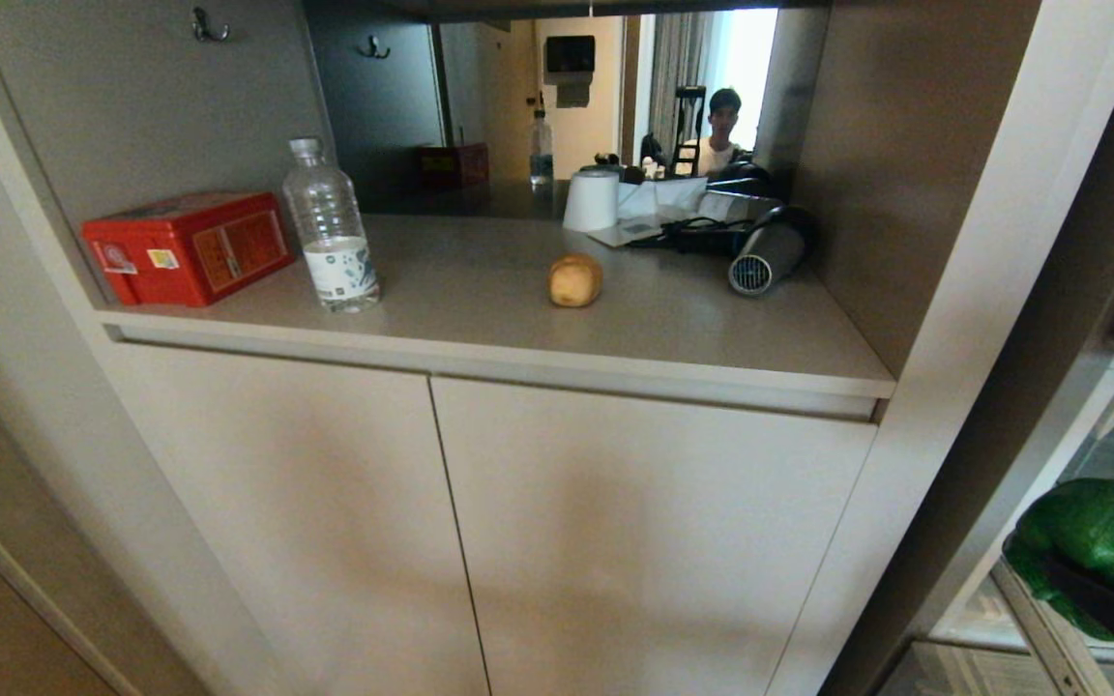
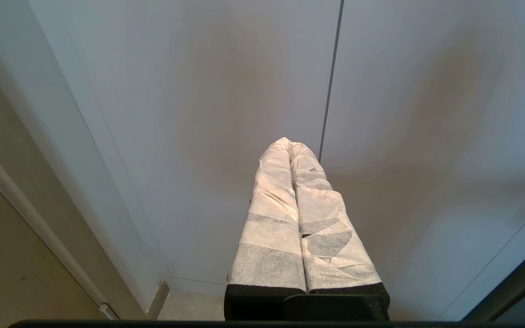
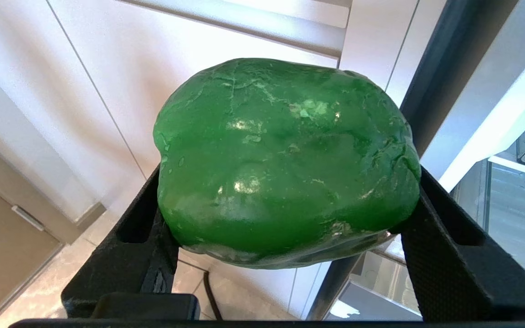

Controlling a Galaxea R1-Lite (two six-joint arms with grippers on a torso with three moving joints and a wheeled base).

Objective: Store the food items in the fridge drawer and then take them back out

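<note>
My right gripper [image 3: 285, 214] spreads wide, clamping the glossy green bell pepper [image 3: 285, 159] across its flanks beside the fridge; I judge it light, hollow, slick; the roundish tan potato [image 1: 574, 279] sits on the counter; left gripper [image 2: 290, 150] closed, empty.

We are finding no legible text anywhere. The red box [image 1: 188, 246] is carrying printed labels and the water bottle [image 1: 331, 228] a wrapper label, but we are reading neither.
</note>
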